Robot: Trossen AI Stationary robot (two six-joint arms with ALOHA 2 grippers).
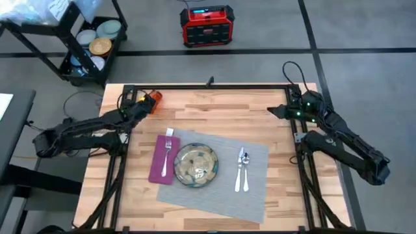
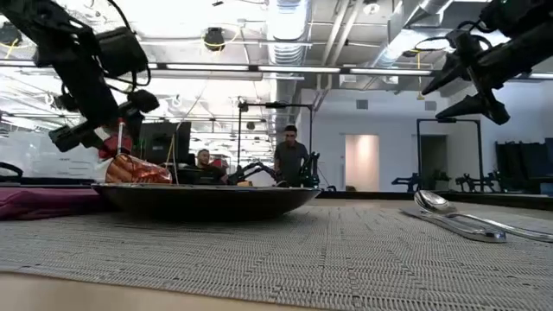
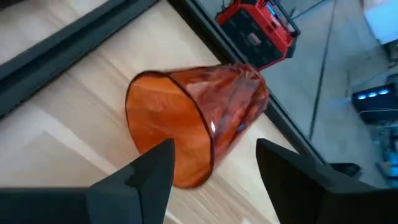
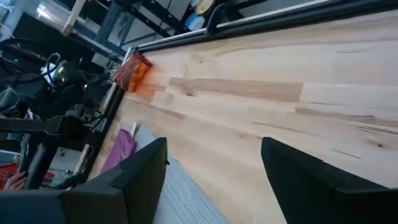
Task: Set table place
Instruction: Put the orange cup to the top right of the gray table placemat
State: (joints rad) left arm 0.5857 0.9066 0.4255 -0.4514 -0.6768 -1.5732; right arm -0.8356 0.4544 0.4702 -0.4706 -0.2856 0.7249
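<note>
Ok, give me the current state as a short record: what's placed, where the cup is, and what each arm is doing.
placemat: on the table, lying at a slight angle
plate: on the placemat
napkin: beside the plate, on the left arm's side, fork on it
knife and spoon: on the placemat, on the plate's other side
cup: on its side on bare wood near the far left corner, not yet at the setting
left gripper: open, fingers either side of the cup
right gripper: open, empty, above the far right part of the table

Plate [image 1: 196, 165] on placemat [image 1: 257, 188], fork [image 1: 167, 156] left, spoon [image 1: 245, 170] right.
</note>
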